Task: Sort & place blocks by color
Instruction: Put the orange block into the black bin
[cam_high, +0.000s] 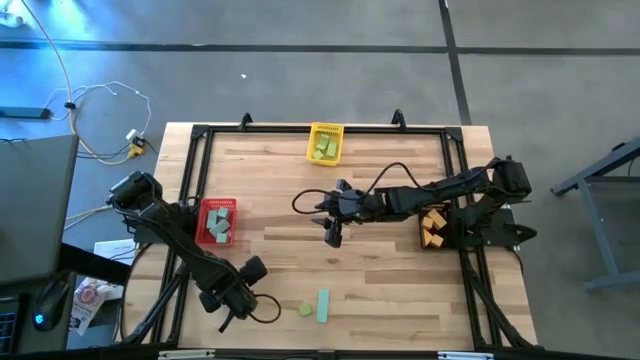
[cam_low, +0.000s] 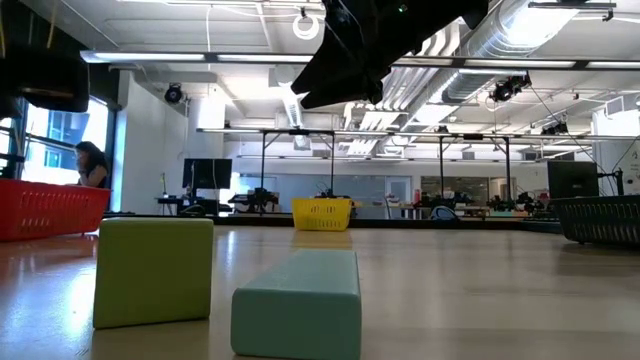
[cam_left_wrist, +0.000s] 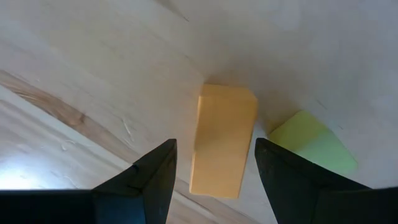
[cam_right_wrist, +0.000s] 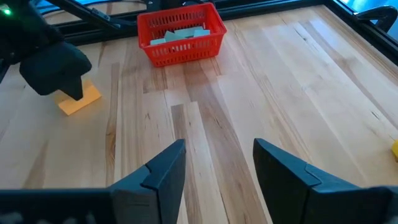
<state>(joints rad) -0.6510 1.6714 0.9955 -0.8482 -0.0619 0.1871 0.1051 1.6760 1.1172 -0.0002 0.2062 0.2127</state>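
Sorting looks nearly done: blocks are sitting in the yellow bin (cam_high: 325, 143), red bin (cam_high: 217, 221) and black bin (cam_high: 433, 229), three blocks (cam_high: 316, 306) are remaining by the table's near edge, left gripper (cam_left_wrist: 214, 165) hanging wide over them, right gripper (cam_right_wrist: 219, 163) waiting empty, part-open, mid-table.

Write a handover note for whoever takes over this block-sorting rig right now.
Left gripper: open, low over the table, fingers either side of an orange bar, not gripping it.
Right gripper: open, empty, over mid-table.
Done: teal blocks in the red bin, green blocks in the yellow bin, orange blocks in the black bin.
Left: the orange bar, a green cube beside it and a teal bar, all loose on the table.
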